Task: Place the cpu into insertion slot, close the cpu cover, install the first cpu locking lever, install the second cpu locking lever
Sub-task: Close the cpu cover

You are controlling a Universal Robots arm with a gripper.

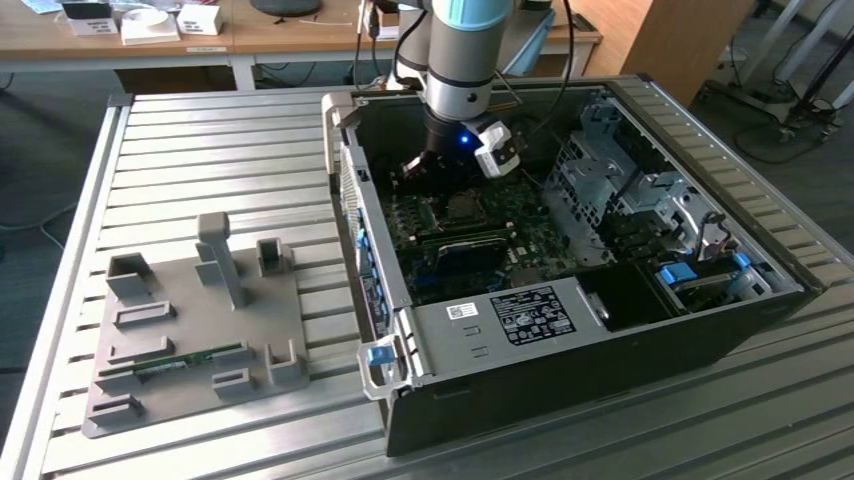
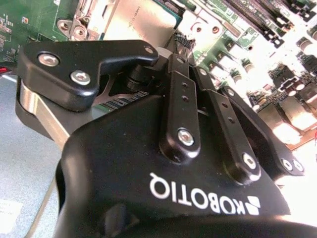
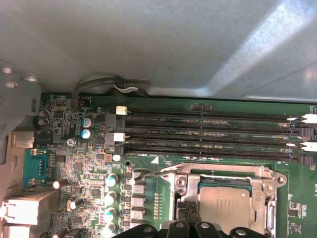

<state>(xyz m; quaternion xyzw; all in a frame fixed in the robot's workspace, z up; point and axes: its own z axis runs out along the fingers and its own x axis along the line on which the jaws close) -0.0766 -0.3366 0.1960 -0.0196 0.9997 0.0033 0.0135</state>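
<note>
Right now your gripper is reaching down into the open computer case, which is standing on the slatted table toward the edge on the exterior view's right. In both wrist views its fingers are lying pressed close together, tip against tip; they are pinching nothing.

The cpu is sitting flat in the insertion slot, silvery top upward, on the green circuit board. The cpu cover is lying down over it, framing the chip on the sides that are showing. A thin wire lever is curving out at the cover's corner nearest the long memory slots.

Your fingertips are standing at the cover's side edge facing the row of capacitors, just beside the chip's corner; whether they are touching the metal, you cannot tell.

Near the table's opposite edge, a grey fixture tray is lying well apart from the case, and a green memory stick is resting in it.
</note>
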